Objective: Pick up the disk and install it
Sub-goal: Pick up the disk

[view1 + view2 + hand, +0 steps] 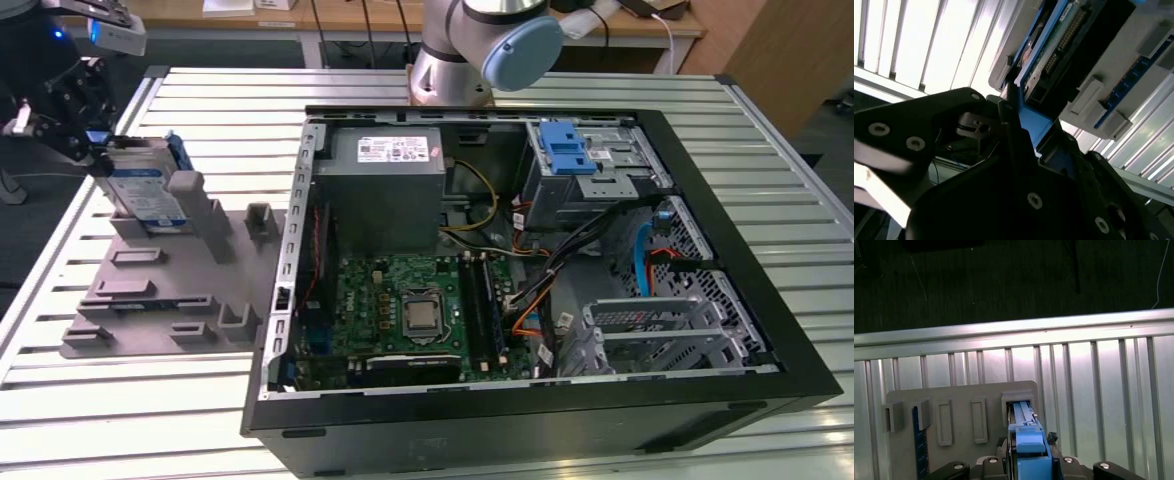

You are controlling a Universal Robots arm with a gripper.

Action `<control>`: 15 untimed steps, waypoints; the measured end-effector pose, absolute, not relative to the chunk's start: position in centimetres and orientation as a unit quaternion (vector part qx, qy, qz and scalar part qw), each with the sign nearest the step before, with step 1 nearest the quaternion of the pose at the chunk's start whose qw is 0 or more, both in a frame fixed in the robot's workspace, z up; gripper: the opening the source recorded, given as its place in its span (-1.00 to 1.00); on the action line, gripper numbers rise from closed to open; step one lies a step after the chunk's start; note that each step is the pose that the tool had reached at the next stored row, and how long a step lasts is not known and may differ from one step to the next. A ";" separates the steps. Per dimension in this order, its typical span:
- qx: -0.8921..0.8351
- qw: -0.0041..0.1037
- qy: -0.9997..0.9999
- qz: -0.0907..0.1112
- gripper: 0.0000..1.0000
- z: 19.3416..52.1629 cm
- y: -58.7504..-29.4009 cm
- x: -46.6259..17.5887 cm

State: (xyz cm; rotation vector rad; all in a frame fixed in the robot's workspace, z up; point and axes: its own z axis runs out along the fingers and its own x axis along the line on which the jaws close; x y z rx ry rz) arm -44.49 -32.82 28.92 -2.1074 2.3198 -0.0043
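Note:
The disk (144, 188), silver with a white-and-blue label and a blue carrier frame, stands on edge in a slot of the grey fixture (174, 290) at the exterior view's left. My gripper (96, 158) is at the disk's upper end, shut on its blue frame. In the second wrist view the dark fingers (1009, 115) press against the blue frame, with the disk (1054, 45) running away from them. In the first wrist view the blue carrier of the disk (1029, 440) sits between the gripper's two sides (1029, 460), above the fixture's slot (1019, 405).
An open computer case (707, 150) lies at centre and right on the slatted metal table (120, 410). Inside are a grey power supply (387, 185), a green motherboard (400, 310) and a drive cage with a blue latch (587, 160). The arm's base (461, 60) stands behind the case.

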 end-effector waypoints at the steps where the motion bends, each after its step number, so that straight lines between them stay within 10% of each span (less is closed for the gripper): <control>1: -0.672 0.004 0.740 -0.001 -0.11 28.9 -32.8 -44.5; 15: -0.687 0.002 0.726 -0.003 -0.25 28.9 -32.9 -44.5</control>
